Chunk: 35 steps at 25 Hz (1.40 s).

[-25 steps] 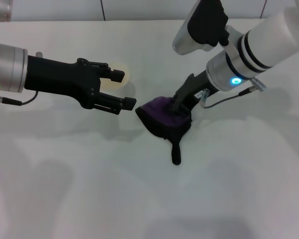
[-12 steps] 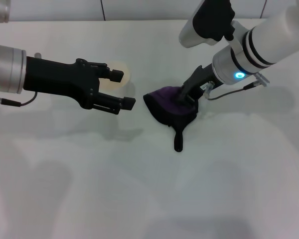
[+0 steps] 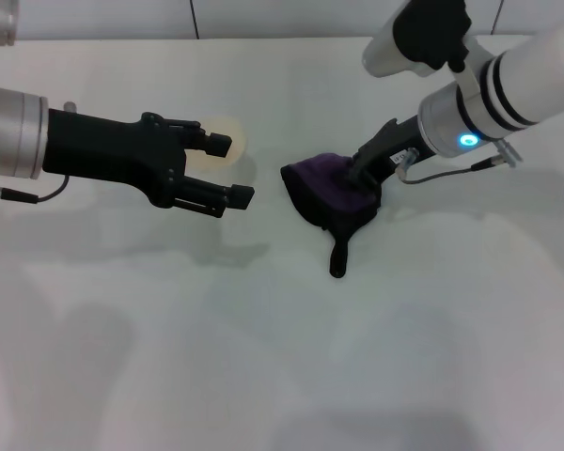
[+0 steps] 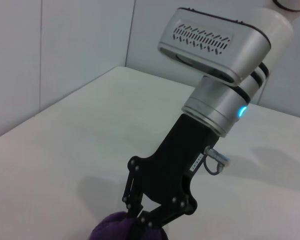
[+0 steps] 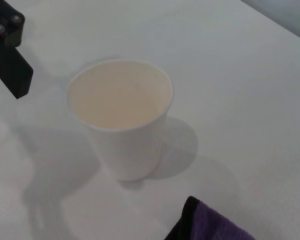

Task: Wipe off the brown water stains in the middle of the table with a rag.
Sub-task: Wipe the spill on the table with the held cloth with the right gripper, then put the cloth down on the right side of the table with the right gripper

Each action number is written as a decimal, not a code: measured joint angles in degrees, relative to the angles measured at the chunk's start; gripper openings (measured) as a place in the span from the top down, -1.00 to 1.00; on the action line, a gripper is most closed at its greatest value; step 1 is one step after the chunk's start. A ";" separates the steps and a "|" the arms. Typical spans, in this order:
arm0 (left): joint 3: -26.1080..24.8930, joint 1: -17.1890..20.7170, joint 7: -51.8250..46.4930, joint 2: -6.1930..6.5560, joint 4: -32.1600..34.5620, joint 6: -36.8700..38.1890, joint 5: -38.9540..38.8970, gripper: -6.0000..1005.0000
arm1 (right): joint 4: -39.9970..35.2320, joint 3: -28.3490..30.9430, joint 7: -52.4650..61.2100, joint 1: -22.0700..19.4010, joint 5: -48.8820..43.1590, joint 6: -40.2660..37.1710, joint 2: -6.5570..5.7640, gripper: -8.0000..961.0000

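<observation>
Right gripper (image 3: 357,183) pinches the rag (image 3: 331,197) against the table (image 3: 263,357) at centre — no brown stain visible, so wiping appears near complete. Left gripper (image 3: 227,171) hovers spread by the paper cup (image 5: 121,117).

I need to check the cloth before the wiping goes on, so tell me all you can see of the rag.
The rag is a dark purple soft cloth with black edging, bunched into a lump on the white table. A short black tail runs from it toward the robot and lies flat on the table. The right gripper presses into its far right side, its fingers sunk in the folds. The left gripper hangs open to its left, apart from it. No stain shows around it.
</observation>
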 joint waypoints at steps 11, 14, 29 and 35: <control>0.00 -0.02 0.01 0.00 0.09 -0.43 0.01 -0.75 | -3.59 4.29 0.04 -5.06 -0.59 0.00 -0.12 0.74; 0.00 0.03 0.00 0.00 0.09 -0.45 0.01 -0.75 | -4.72 5.49 0.07 -6.37 -0.66 -0.23 -0.15 0.73; -0.01 0.32 0.01 0.00 0.09 -0.62 -0.67 -0.75 | -21.78 11.15 0.09 -20.65 -1.56 -9.76 -0.45 0.67; 0.00 0.55 0.00 0.00 0.09 -0.62 -1.70 -0.75 | -25.22 13.85 0.15 -22.44 -4.68 -15.94 -0.34 0.65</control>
